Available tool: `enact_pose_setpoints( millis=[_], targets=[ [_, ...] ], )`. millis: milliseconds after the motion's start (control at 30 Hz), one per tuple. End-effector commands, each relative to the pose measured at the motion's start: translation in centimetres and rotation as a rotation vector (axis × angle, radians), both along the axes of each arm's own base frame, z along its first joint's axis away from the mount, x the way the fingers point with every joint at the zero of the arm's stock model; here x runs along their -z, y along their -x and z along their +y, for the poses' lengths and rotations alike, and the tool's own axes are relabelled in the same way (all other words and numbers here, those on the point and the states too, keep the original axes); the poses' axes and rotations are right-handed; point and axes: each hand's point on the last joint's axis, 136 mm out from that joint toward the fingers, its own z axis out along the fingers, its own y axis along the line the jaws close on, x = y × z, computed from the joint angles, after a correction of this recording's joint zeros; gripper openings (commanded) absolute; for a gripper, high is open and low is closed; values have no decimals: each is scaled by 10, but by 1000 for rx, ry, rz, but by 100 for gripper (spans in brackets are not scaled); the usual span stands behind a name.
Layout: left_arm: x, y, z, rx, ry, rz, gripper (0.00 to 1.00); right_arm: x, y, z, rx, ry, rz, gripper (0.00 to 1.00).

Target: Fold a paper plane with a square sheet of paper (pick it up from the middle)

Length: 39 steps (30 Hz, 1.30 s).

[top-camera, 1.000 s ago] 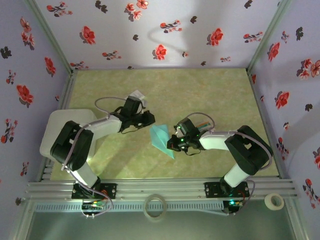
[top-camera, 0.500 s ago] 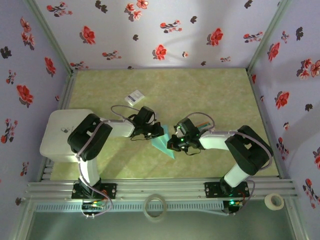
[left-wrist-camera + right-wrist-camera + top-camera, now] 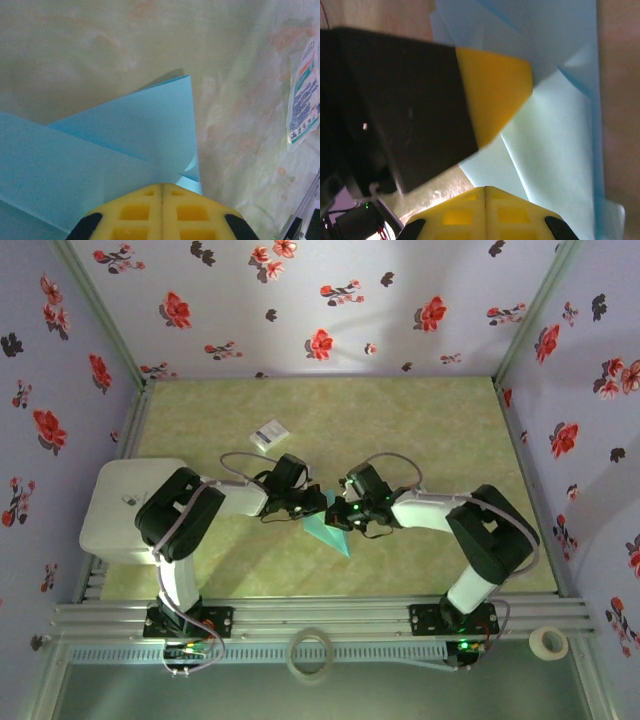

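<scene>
Teal paper sheet (image 3: pixel 327 532), partly folded, lies on worktop (image 3: pixel 420 420) between clenched left end effector (image 3: pixel 161 187) and clenched right end effector (image 3: pixel 485 190), both at its edges; featherlight, limp, slippery, easily creased, probably best pinched along a fold.

both arms reach inward and low, elbows bent outward. left gripper (image 3: pixel 312 504) pads pressed flush together. right gripper (image 3: pixel 338 516) likewise closed, its tip just beside the left's, facing it.
</scene>
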Motion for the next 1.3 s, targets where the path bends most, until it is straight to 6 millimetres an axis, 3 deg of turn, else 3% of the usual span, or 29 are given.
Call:
enact_pose_setpoints(
  millis=[0, 133, 267, 467, 667, 800, 900, 1067, 1167, 1267],
  targets=[
    [14, 4, 10, -23, -33, 37, 4, 19, 3, 3, -10, 31, 60, 1],
    [16, 4, 11, -27, -38, 41, 3, 30, 17, -8, -14, 48, 94, 2],
    [20, 5, 15, -32, -52, 52, 3, 23, 37, -24, -14, 60, 86, 3],
    [27, 6, 22, -54, -59, 70, 2, 34, 78, -55, 13, 66, 140, 4],
    [27, 7, 24, -60, -56, 73, 2, 34, 103, -78, 59, 60, 146, 5],
    [26, 7, 24, -66, -52, 76, 2, 22, 102, -87, 92, 76, 117, 6],
    [24, 7, 24, -70, -46, 74, 2, 10, 93, -87, 145, 77, 103, 23],
    [24, 8, 23, -83, -38, 86, 2, -4, 76, -65, 184, -29, 108, 38],
    [23, 7, 23, -86, -33, 89, 2, -6, 72, -53, 192, -87, 133, 38],
    [23, 8, 22, -85, -30, 92, 2, 0, 72, -54, 202, -71, 149, 38]
  ],
)
